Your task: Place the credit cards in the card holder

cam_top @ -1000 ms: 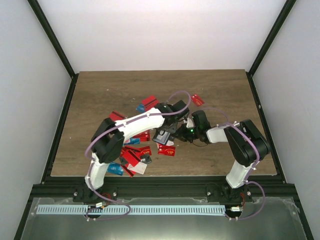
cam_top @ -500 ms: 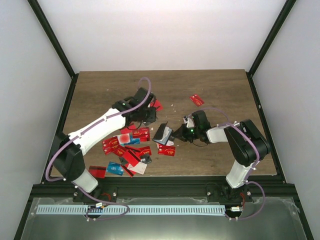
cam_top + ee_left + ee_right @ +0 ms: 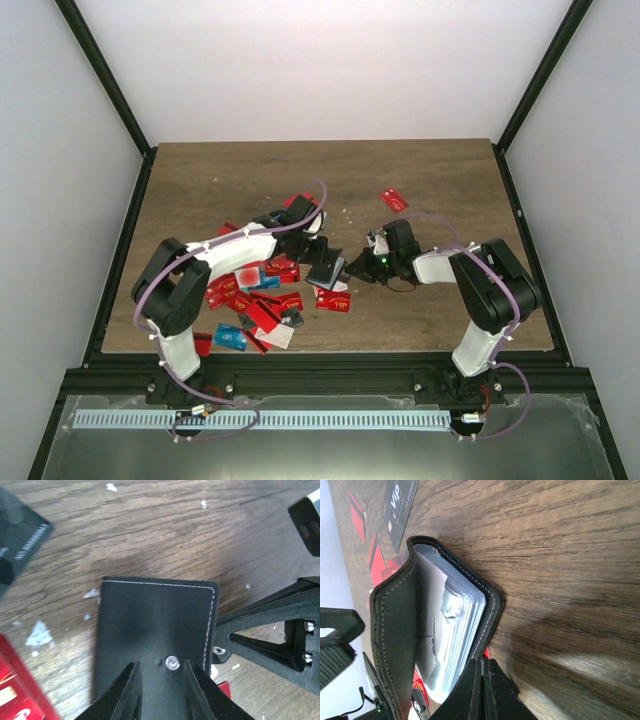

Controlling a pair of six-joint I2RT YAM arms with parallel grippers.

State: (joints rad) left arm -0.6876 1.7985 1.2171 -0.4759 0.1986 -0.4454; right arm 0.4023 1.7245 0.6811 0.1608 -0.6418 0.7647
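Grippers hide part of the card holder (image 3: pixel 155 615)
From above, the left arm (image 3: pixel 235 250) covers some of the credit cards (image 3: pixel 262 300); at the left wrist, the card holder runs off the bottom edge behind the left gripper (image 3: pixel 160 666), a blurred red card (image 3: pixel 17 692) alongside, its print apparently unreadable.

We look into a robot lab cell: white walls (image 3: pixel 300 60), black metal frame (image 3: pixel 106 75), a wooden bench (image 3: pixel 440 180), left arm (image 3: pixel 235 250) and right arm (image 3: pixel 490 280) bolted at its near edge.
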